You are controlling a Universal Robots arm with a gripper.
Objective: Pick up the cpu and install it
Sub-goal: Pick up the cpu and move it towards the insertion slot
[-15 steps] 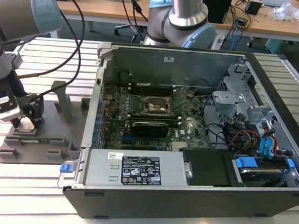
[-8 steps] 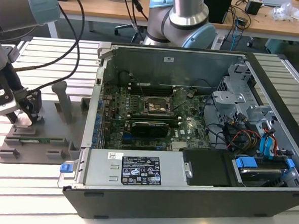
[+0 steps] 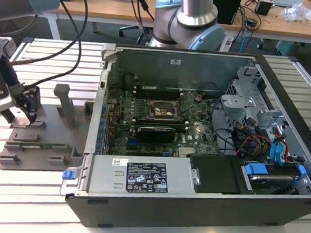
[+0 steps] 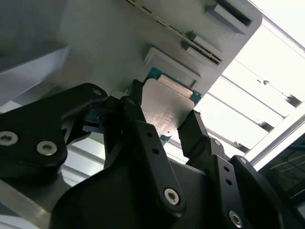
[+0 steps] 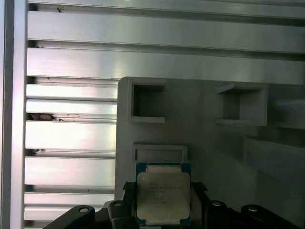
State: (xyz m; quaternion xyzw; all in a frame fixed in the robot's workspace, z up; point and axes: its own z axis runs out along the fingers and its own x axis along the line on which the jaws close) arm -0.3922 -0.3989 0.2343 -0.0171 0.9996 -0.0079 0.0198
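Exterior view, starting from the exterior view's left: what is there?

The end effector (image 3: 21, 120) hangs low over a grey fixture plate (image 3: 49, 121) that lies on the slatted aluminium table (image 3: 35, 188). Black cables run from it up toward the far desks.

And further across?

Next to the plate is the open computer case (image 3: 191, 216). Its motherboard (image 3: 145, 113) faces up, with the dark metal-framed socket (image 3: 165, 111) near the middle. In front of that sits the power supply (image 3: 141, 176) with its white label. The arm's base (image 3: 188, 18) rises behind the case. At the exterior view's right are drive bays (image 3: 251, 109) and blue-tabbed cables (image 3: 277, 150).

Where is the cpu?

Down at the fixture plate. In the first wrist view the cpu (image 5: 163, 195) shows its pale metal top and green edge, just beside a raised rectangular frame (image 5: 158, 152) on the plate.

Is the end effector clenched or released?

Clenched on the cpu. In the second wrist view the black fingers (image 4: 143, 143) press against two opposite edges of the chip. Whether it rests on the plate or is lifted off it, I cannot tell.
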